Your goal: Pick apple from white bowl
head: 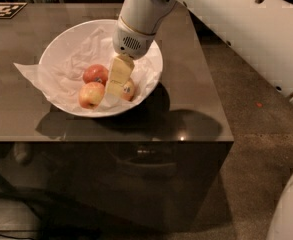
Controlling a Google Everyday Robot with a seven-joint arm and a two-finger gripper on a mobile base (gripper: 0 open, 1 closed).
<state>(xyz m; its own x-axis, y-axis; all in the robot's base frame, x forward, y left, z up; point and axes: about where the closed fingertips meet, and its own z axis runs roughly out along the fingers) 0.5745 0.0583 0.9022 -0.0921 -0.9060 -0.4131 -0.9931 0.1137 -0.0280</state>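
The white bowl [56, 49], lined with crumpled white paper, stands on the dark table. Three apples lie in it. The yellow-orange apple [130, 90] with a small blue-white sticker lies at the right, partly hidden behind my gripper. A deeper red stickered apple [95, 74] lies at the back left. A paler pinkish-yellow apple [91, 95] lies at the front left. My cream gripper [114, 95] reaches down into the bowl from the upper right, right at the yellow-orange apple's left side.
The dark glossy table [196, 109] has its front edge and right edge close to the bowl. Paper [28, 71] hangs over the bowl's left rim. A black-and-white marker tag [3, 9] lies at the far left corner. My white arm [226, 19] spans the upper right.
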